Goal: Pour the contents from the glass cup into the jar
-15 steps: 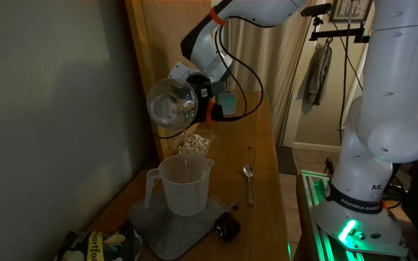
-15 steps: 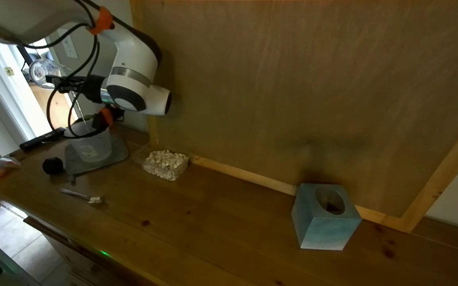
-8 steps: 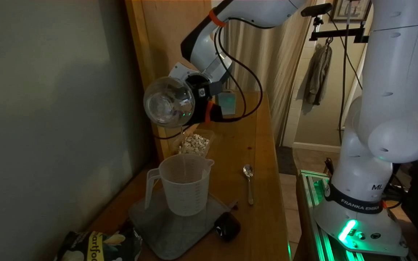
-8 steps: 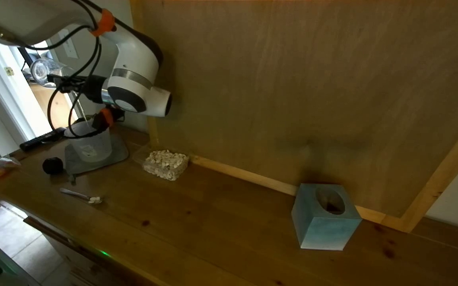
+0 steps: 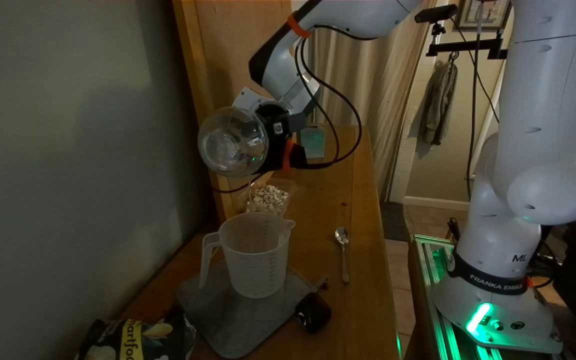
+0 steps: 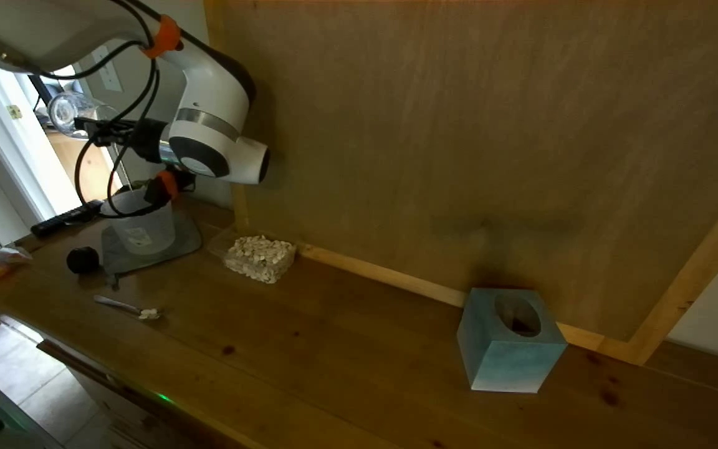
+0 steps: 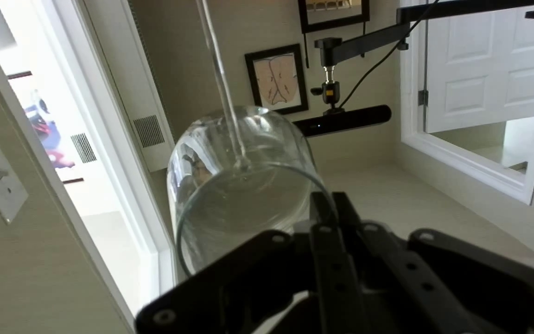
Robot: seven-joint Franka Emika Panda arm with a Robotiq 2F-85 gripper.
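Compared with one second ago, the small clear colourless glass cup (image 5: 233,142) sits slightly nearer the grey wall (image 5: 68,150) in an exterior view; the translucent white plastic pitcher (image 5: 255,275), which has a handle and which I treat as the jar, has not moved. The pitcher stands upright on a flat grey pad (image 5: 233,330). I hold the cup tipped above it, apart from its rim.

In the wrist view, the black two-finger gripper (image 7: 331,204) is pinched narrow on the cup's wall at the rim; one finger appears to lie inside the mouth. A thin clear liquid stream (image 7: 223,79) leaves the rim and runs to the top of this view. I cannot read the level left in the cup.

In an exterior view, the stream drops toward the pitcher's mouth. Black cables and a black, orange-banded part by the gripper cover some of that rim, so I cannot confirm the landing point.

I judge pouring to be in progress. Procedure: (1) leave the grip unchanged until the cup is upright; (2) add tilt in small wrist rotations, with little sideways travel; (3) as the flow weakens, expect it to fall closer to the cup, and correct position so that it enters inside the rim; (4) after the last drips, turn the cup upright over the pitcher before travelling away.
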